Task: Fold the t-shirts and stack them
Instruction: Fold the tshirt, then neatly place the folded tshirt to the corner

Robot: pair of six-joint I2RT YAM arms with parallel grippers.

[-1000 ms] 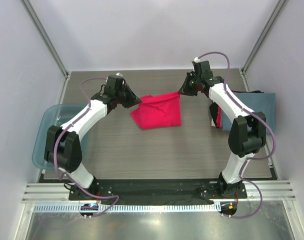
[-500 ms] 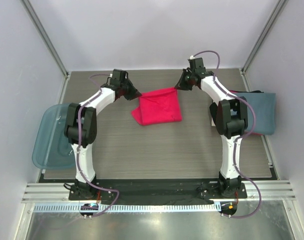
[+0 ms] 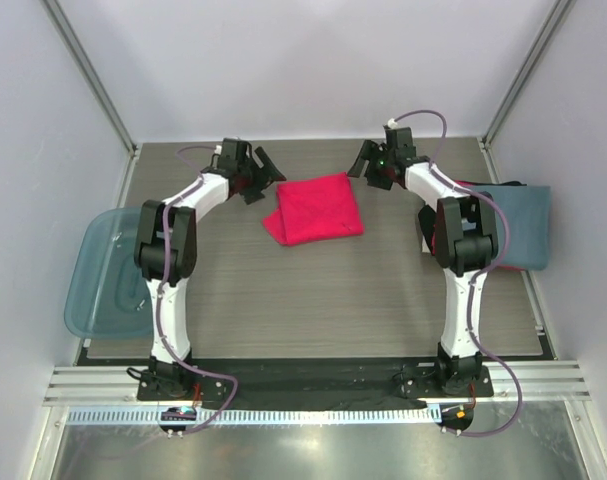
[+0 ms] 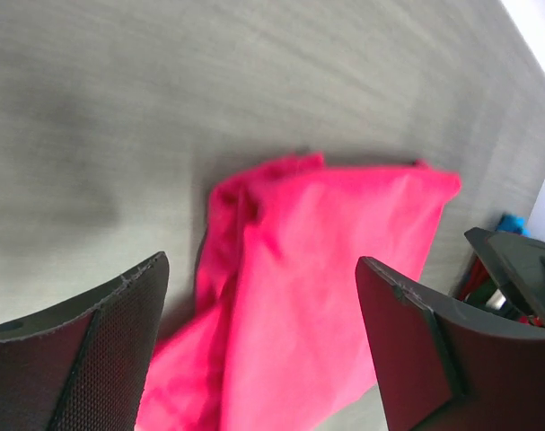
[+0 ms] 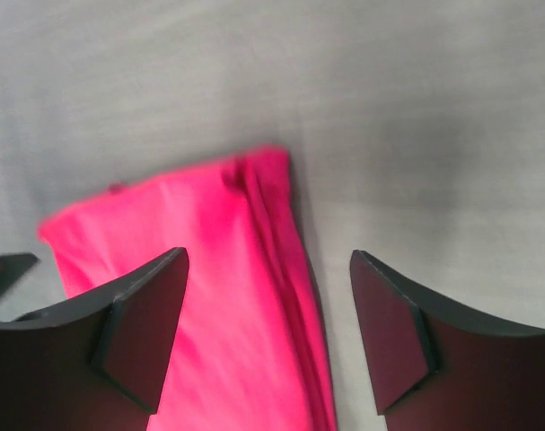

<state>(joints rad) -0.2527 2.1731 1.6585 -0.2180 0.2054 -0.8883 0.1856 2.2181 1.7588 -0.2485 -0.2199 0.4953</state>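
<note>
Overhead view, 12 o'clock = away from the arm bases. Pink-red t-shirt [image 3: 315,208] lies folded on the table [image 3: 283,300], far centre. Left gripper [image 3: 266,176] is off its 10 o'clock corner and right gripper [image 3: 366,166] off its 1 o'clock corner. Both have jaws spread wide with nothing in them. The packet is near-square, long axis roughly 9 to 3. Blue-grey t-shirt [image 3: 518,225] tops the stack at 3 o'clock, well apart. Judgement: right arm is nearer for the transfer.

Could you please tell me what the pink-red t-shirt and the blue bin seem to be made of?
The pink-red t-shirt looks like soft matte cloth, probably cotton: it creases and bunches. The blue bin seems smooth translucent plastic: rigid rounded rim, see-through tint.
</note>
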